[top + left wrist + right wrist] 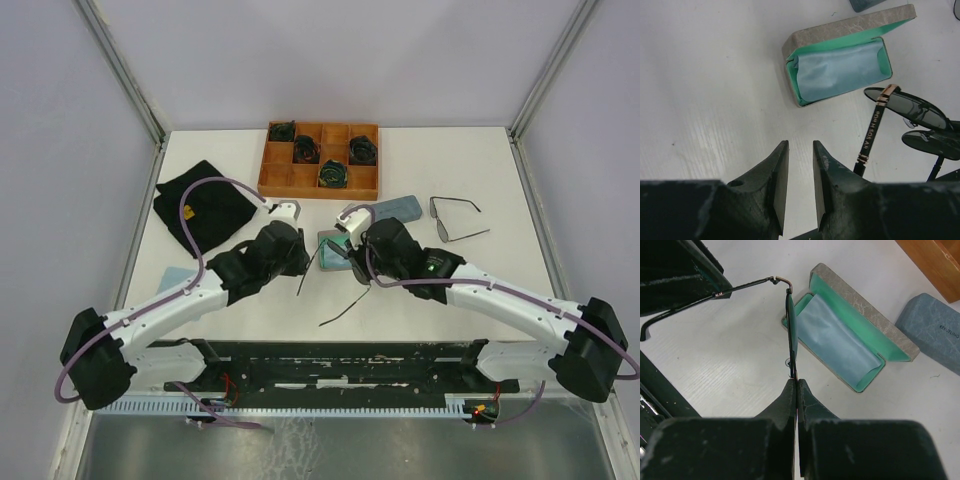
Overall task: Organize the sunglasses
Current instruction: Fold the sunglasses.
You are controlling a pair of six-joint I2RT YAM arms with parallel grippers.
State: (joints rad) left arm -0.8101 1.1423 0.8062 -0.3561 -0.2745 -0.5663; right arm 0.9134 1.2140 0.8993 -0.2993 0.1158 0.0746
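Right gripper [795, 385] pinches the glasses [790, 325] by the bridge, so they may swivel and miss the case [865, 305] ahead; left gripper [800, 146] gapes empty

Held sunglasses [914, 111] hang tilted, arms open — second sunglasses [455, 222] lie unfolded.

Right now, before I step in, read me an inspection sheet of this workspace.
Surface: white table, nothing spilled seen.
Job's things: sunglasses clamped by the frame front in the right claw; second pair lying on the table, arms unfolded.
Clutter: grey case open, blue case closed, black cloth, wooden tray with green bundles.
Claws: left claw open, empty; right claw shut.
Cables: purple cable looped over each arm, no snag seen.
Surroundings: plain walls, metal frame posts.
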